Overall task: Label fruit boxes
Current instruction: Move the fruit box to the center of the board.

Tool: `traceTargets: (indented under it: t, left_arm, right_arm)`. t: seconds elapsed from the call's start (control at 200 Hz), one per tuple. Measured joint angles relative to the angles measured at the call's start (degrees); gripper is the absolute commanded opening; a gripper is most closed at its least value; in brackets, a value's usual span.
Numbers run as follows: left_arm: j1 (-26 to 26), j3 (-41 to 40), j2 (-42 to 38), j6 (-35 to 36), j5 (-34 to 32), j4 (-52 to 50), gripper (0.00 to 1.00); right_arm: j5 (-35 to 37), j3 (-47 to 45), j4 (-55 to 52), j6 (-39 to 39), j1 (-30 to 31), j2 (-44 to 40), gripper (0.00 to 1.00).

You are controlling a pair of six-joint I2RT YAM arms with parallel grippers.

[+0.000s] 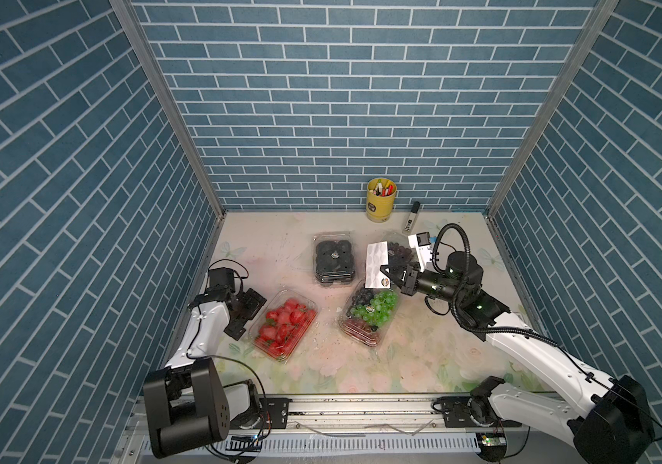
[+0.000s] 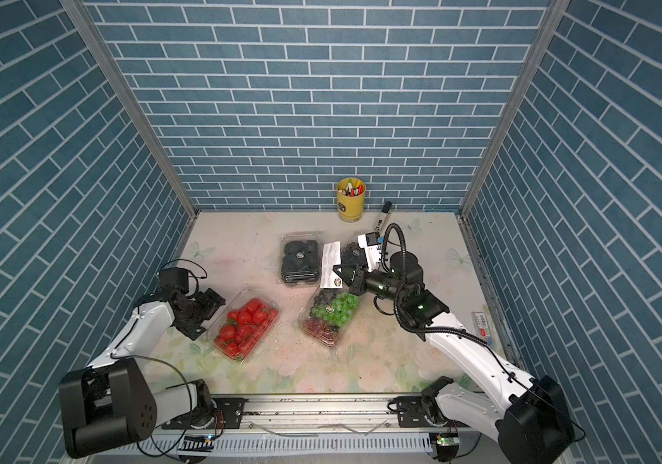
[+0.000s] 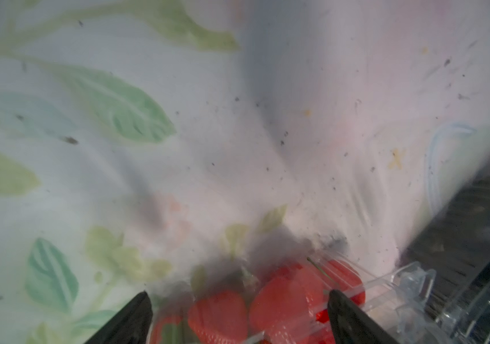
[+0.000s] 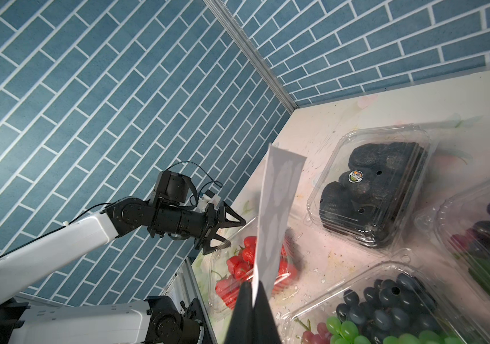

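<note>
Labelling was in hand: right fingers (image 4: 249, 312) clenched the sheet (image 4: 279, 202) aloft, left fingers (image 3: 130, 321) stood released beside the strawberry box (image 1: 285, 327) on the desk (image 1: 421, 353) — next move likely called for peeling a sticker (image 1: 382, 282) for it.

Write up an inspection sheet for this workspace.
Surface: floral mat, dirt specks.
Job's things: blackberry box, purple grape box, mixed grape box, strawberry box; no sticker seen on the strawberry box.
Clutter: pen cup, marker beside it.
Grippers: left gripper, jaws open at the strawberry box; right gripper shut on the sticker sheet.
Cables: black hose loops over the right arm; thin wires at the left wrist.
Surroundings: blue brick walls.
</note>
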Motion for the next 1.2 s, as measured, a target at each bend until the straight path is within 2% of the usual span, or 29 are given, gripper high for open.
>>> traceTargets:
  t: [0.185, 0.45, 0.74, 0.985, 1.2]
  left_arm:
    - [-7.4, -1.0, -4.2, -7.2, -0.8, 1.4, 0.93]
    - [-17.2, -1.1, -3.0, -16.6, -2.1, 6.8, 0.93]
    - [-27.3, -1.1, -2.0, -24.9, -6.8, 10.8, 0.93]
    - [-34.2, 0.0, 0.9, -28.9, -10.3, 13.5, 0.93]
    - [-37.2, 7.0, 1.7, -26.5, -13.7, 11.1, 0.94]
  right_arm:
    - [-0.1, 0.0, 0.1, 0.0, 0.0, 0.4, 0.00]
    - [-0.2, -0.3, 0.5, 0.0, 0.0, 0.8, 0.00]
    - [-0.2, -0.3, 0.5, 0.0, 0.0, 1.1, 0.00]
    - [-0.3, -0.3, 0.5, 0.0, 0.0, 1.6, 0.00]
    - [-0.3, -0.3, 0.5, 0.0, 0.0, 1.6, 0.00]
